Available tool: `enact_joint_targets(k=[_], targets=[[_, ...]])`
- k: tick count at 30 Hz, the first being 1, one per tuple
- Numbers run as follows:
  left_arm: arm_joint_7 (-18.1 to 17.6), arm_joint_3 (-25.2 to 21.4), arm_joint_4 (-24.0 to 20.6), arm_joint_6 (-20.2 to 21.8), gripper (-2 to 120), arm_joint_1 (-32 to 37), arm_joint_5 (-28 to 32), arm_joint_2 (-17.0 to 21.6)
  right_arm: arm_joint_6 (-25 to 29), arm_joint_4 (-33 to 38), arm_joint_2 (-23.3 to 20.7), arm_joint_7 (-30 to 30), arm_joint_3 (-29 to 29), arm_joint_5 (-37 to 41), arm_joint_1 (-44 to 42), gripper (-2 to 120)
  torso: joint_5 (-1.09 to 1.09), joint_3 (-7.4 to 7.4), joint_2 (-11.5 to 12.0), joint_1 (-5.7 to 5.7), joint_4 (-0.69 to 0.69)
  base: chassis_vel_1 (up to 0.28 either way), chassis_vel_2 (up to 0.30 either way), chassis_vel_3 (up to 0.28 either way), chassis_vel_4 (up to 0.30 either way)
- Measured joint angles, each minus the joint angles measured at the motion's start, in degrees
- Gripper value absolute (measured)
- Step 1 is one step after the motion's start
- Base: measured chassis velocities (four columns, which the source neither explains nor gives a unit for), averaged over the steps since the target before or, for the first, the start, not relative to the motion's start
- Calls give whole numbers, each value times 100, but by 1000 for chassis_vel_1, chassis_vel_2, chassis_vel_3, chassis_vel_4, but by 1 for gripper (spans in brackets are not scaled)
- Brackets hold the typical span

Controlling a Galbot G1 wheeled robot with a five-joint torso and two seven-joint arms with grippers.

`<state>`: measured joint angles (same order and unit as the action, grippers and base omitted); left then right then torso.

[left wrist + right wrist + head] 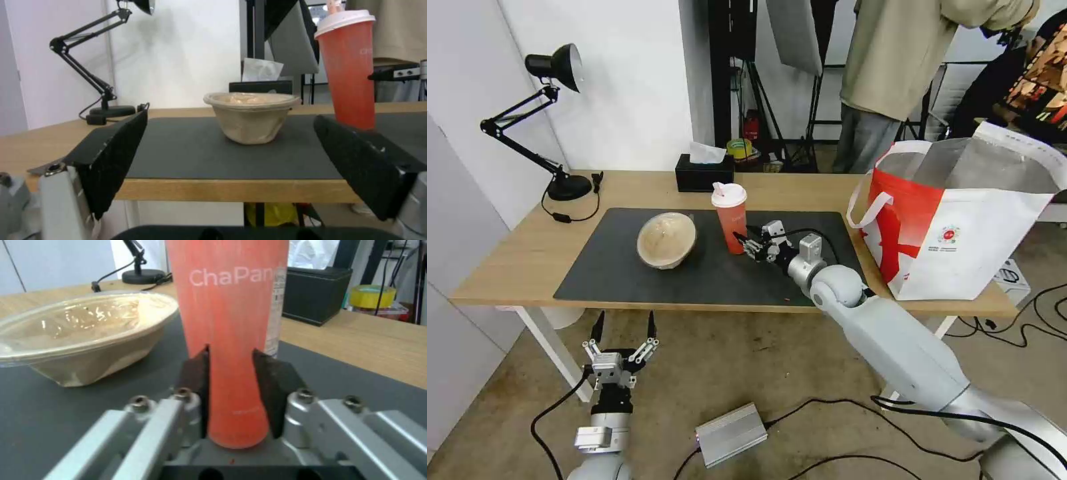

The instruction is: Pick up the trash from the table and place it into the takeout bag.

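While the red drink cup [730, 218] stands upright near the middle of the dark grey mat [620, 273], a little toward the mat's far edge, my right gripper [747, 245] is closing at its near side, not holding it. In the right wrist view the two dark pads [195, 373] sit in front of the cup [229, 340], not pinching it. Cup bottom looks to be on the mat or barely off it; I cannot tell which. White lid is on.

Beige bowl [667, 240] sits on the mat just beside the cup, on its left, apart from it. Tipped somewhat in the head view, with a clear film or lid over the mouth. Nothing touches it.

Takeout bag [960, 220] stands at the tabletop's right end, just off the mat's right edge, mouth open, foil lining showing. I cannot see whether anything lies inside.

Left gripper [622, 333] is just in front of the tabletop's near edge, fingers spread wide, holding nothing. Its wrist view looks across the near edge at the bowl [251, 116], cup to the bowl's right.

Black tissue box [704, 172] at the far edge and desk lamp [554, 120] at the far left corner: not trash.

Progress, my reading: cup not yet gripped; bowl still to do. No white bowl with food scraps on the tabletop [507, 260]. Roughly mid-task, with two items left to reach the bag.
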<state>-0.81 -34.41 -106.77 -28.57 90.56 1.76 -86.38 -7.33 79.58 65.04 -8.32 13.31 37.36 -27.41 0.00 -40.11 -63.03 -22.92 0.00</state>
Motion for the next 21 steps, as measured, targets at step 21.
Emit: enact_joint_targets(k=[21], targets=[[6, 15, 71, -3, 100, -44, 39, 63, 90, -229, 122, -64, -5, -78, 65, 0, 0, 0, 0, 0, 0, 0, 0, 0, 0]])
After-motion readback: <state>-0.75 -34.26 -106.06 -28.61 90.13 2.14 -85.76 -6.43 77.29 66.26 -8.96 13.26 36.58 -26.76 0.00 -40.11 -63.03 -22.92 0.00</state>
